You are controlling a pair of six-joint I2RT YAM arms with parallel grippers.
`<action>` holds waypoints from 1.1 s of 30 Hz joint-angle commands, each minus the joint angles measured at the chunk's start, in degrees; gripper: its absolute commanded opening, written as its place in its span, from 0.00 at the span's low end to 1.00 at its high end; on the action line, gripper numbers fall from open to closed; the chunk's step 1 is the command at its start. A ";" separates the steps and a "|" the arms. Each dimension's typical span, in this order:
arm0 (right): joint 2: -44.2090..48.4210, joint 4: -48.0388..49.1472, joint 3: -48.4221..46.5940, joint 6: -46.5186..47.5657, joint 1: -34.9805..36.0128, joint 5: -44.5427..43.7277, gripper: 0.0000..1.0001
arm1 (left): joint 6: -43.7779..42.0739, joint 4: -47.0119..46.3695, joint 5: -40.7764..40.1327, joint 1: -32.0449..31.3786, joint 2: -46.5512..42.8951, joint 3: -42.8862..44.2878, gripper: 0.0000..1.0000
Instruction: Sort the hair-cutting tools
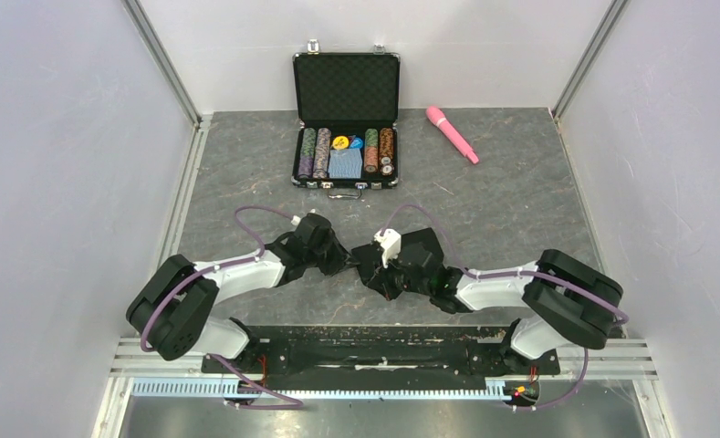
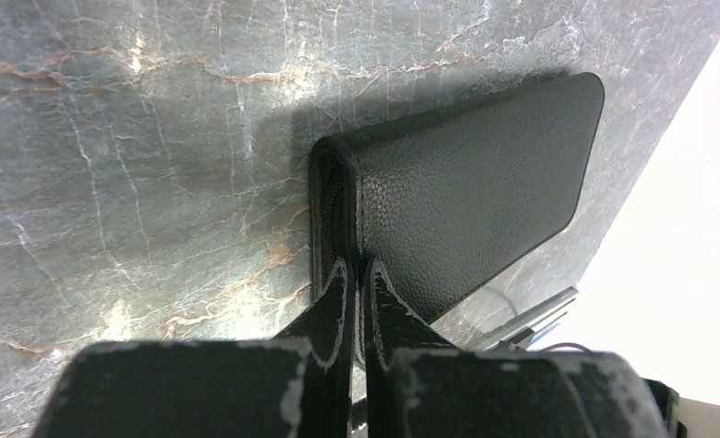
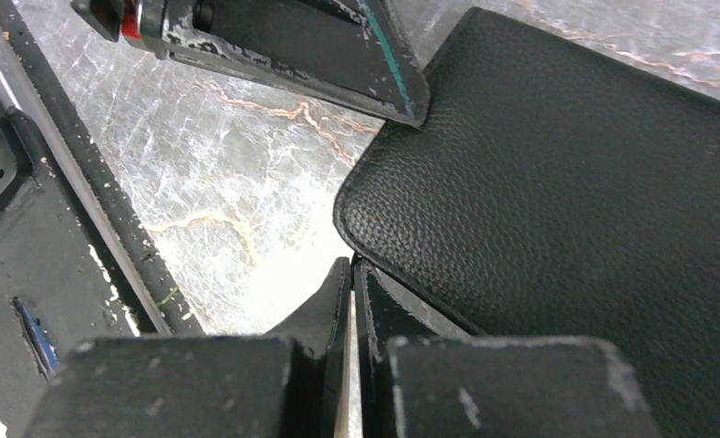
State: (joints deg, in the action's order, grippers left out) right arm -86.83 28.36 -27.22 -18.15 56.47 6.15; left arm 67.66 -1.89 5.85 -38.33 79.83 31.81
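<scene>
At the surface's point(image 2: 137, 137) near edge, left end effector point(image 2: 357, 274) and right end effector point(image 3: 353, 274) clamp the pouch point(image 2: 465, 201), likely to open it

pouch point(image 2: 465, 210) blocks centre, case point(image 1: 347, 87) blocks rear

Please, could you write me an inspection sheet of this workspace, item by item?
Surface: grey marbled table.
Job's things: nothing seen; no scissors or combs show in any view.
Clutter: black pouch between the two grippers; open case holding poker chips at the back; pink wand lying to the right of the case.
Grippers: left gripper shut on the pouch's edge; right gripper shut at the pouch's corner rim, apparently pinching it.
Cables: purple cables loop along both arms.
Surroundings: plain walls on three sides; black mounting bar at the near edge.
</scene>
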 commanded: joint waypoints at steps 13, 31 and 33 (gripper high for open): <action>17.70 -13.83 9.84 6.97 -6.83 -20.85 0.00 | -3.02 3.03 -1.43 5.21 -0.58 1.64 0.02; 14.03 -9.44 3.25 6.93 -5.41 -3.37 0.00 | -14.29 12.70 -9.08 7.55 14.10 23.43 0.31; 12.97 -7.55 2.37 5.49 -4.55 -1.95 0.00 | -13.49 11.39 -11.55 7.65 11.46 21.82 0.63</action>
State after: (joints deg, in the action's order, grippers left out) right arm -72.23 15.81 -20.78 -10.83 49.69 -1.83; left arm 55.92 9.69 0.51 -30.94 94.21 52.95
